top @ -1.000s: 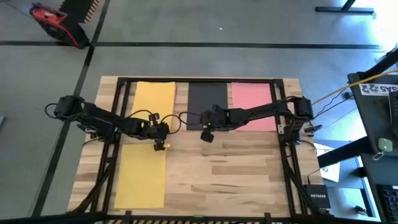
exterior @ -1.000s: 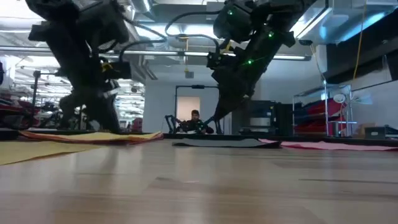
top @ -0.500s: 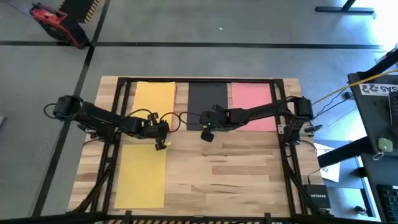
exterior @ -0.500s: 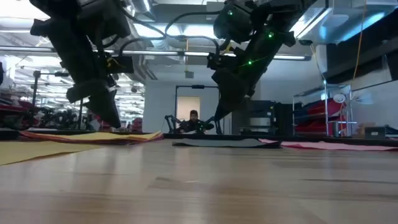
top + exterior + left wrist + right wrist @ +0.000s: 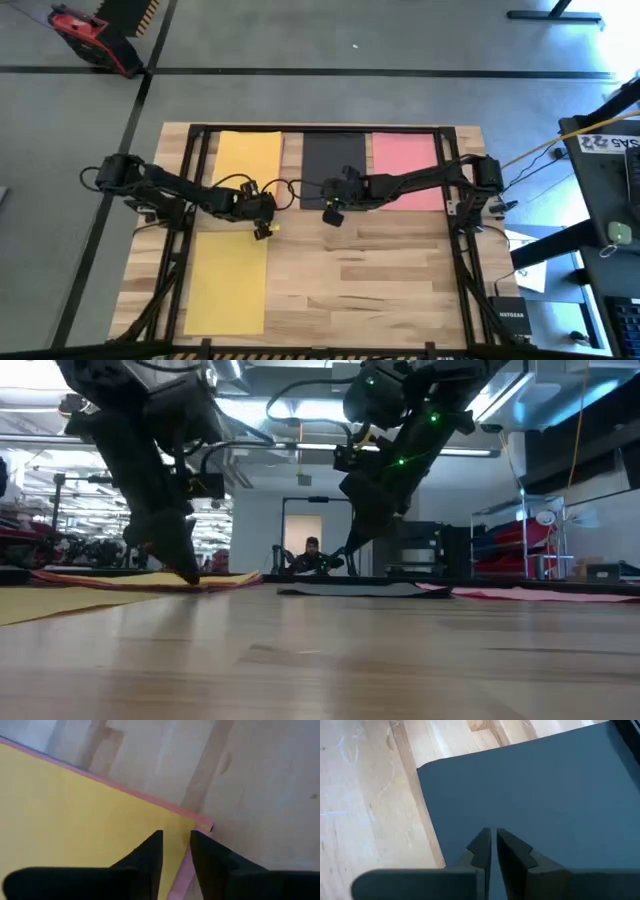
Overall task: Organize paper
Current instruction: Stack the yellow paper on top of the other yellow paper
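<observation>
Jaws of left gripper (image 5: 176,851) slightly parted over yellow sheet's (image 5: 75,815) corner (pink edge beneath), holding nothing; right gripper (image 5: 493,851) nearly closed, empty, above black sheet (image 5: 545,795).

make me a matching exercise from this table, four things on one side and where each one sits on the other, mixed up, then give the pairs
Things:
1. pink sheet
2. black sheet
3. left gripper
4. right gripper

Places:
A. middle of the table's far edge, between two other sheets
B. at the near corner of the far yellow sheet
C. far right of the row of sheets
D. at the near edge of the black sheet

Pairs: 1-C, 2-A, 3-B, 4-D
</observation>
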